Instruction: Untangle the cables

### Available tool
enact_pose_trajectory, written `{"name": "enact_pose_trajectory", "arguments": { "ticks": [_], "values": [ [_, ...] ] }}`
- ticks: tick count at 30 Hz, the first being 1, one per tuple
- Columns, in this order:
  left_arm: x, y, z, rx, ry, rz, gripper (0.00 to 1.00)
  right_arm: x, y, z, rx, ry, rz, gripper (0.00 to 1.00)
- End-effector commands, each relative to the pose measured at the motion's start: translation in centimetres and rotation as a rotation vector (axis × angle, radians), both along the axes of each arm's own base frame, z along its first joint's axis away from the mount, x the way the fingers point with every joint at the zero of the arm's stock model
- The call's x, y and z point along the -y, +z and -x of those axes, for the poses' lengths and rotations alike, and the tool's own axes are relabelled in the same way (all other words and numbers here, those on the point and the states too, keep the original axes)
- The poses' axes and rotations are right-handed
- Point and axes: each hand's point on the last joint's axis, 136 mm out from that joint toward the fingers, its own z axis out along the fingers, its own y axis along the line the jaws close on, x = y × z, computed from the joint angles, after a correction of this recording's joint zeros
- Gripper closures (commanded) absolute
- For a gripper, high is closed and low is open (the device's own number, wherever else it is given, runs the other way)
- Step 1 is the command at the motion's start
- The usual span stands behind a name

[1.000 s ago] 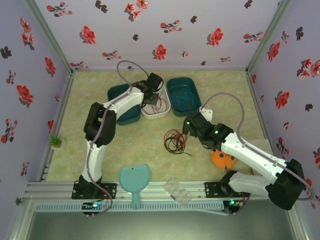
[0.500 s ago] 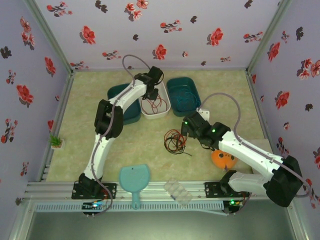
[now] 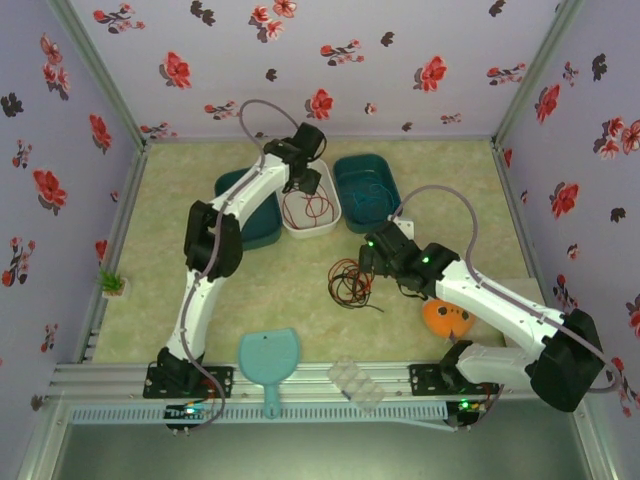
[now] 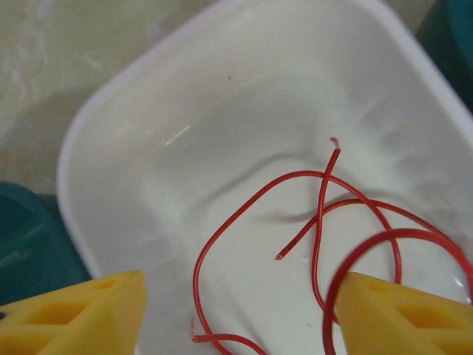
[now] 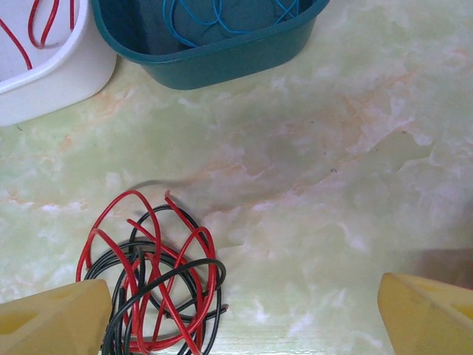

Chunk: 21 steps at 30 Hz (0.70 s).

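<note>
Hovering over the white tub (image 4: 111,148), the left pincer (image 4: 236,318) stands open above a loose red cable (image 4: 324,177) looped inside it. The right pincer (image 5: 240,314), fingers wide apart and empty, hangs over a red-and-black tangle (image 5: 159,281) on bare counter (image 5: 332,185), near the teal tub (image 5: 222,59) holding the blue cable (image 5: 222,18).

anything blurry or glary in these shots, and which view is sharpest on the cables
Left wrist: the red cable is crisp in the white tub, with a faint sheen on the tub floor and the yellow jaws blurred at the bottom corners. Right wrist: the red and black tangle is sharp on the table, jaws soft too. Top external: even light, no glare, but the cables look small and thin.
</note>
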Motion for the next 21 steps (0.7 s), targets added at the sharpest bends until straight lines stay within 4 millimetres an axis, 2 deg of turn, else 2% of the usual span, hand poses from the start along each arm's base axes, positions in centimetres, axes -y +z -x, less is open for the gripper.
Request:
{"name": "enact_pose_trajectory", "arguments": {
  "ticks": [1, 8, 13, 21],
  "values": [
    [-0.4, 3.6, 1.0, 0.032, -0.01, 0.034, 0.28, -0.5, 1.0, -0.6, 0.016, 0.008, -0.014, 0.07],
    [-0.1, 5.1, 3.2, 0.045, -0.028, 0.09, 0.27, -0.7, 1.0, -0.7, 0.007, 0.011, -0.006, 0.14],
    [0.4, 5.9, 4.8, 0.045, -0.041, 0.151, 0.27, -0.5, 0.8, -0.5, -0.009, 0.004, 0.004, 0.24],
    [3.4, 6.2, 9.9, 0.027, -0.128, 0.383, 0.28, -1.2, 0.3, 0.8, -0.063, 0.024, -0.08, 0.39]
  ]
}}
